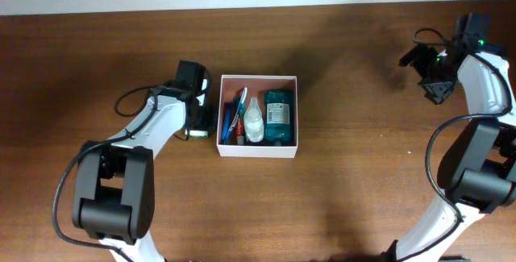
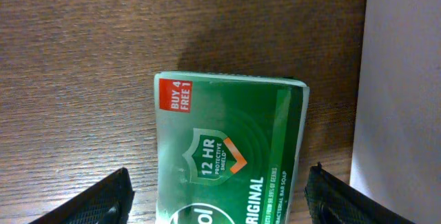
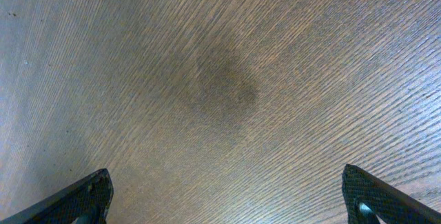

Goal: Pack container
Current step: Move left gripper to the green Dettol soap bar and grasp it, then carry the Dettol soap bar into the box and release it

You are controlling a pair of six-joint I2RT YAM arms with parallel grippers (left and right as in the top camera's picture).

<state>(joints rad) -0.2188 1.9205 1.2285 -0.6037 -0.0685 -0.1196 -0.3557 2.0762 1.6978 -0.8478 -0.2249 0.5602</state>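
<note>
Our left pincer point(image 2: 217, 186) is spread astride the soap carton point(image 2: 231, 148), right pincer point(image 3: 226, 186) spread, empty; we judge the carton light, stiff, slick: pinch its long sides.

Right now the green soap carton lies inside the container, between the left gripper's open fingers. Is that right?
No. The soap carton lies on the table beside the container's wall, not inside it, between the left gripper's open fingers. The left wrist view shows it.
</note>
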